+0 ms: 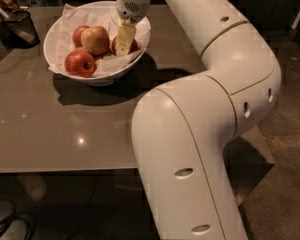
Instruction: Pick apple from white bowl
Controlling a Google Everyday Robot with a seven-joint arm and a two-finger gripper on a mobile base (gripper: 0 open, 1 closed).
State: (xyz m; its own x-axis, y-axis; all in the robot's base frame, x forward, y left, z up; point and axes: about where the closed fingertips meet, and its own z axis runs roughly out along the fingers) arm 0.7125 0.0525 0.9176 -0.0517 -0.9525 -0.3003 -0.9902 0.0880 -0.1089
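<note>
The apple [134,46] lies at the white bowl's [103,77] three o'clock side, the gripper [123,48] down right at it; whether it is clamped I cannot tell. Likely firm, fairly heavy and slick-skinned, it probably wants a hold across its widest girth.

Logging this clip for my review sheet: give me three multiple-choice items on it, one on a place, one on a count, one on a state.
1. Where is the hand? A in the right part of the bowl; B left of the bowl; C down at the floor.
2. How many apples show in the bowl? A two; B four; C six.
3. How does the bowl stand? A upside down; B tipped on its side; C upright on the table.
Answers: 1 A, the hand reaches down onto an apple at the bowl's right; 2 B, three lie at the left and one by the hand; 3 C, its open rim faces up.
</note>
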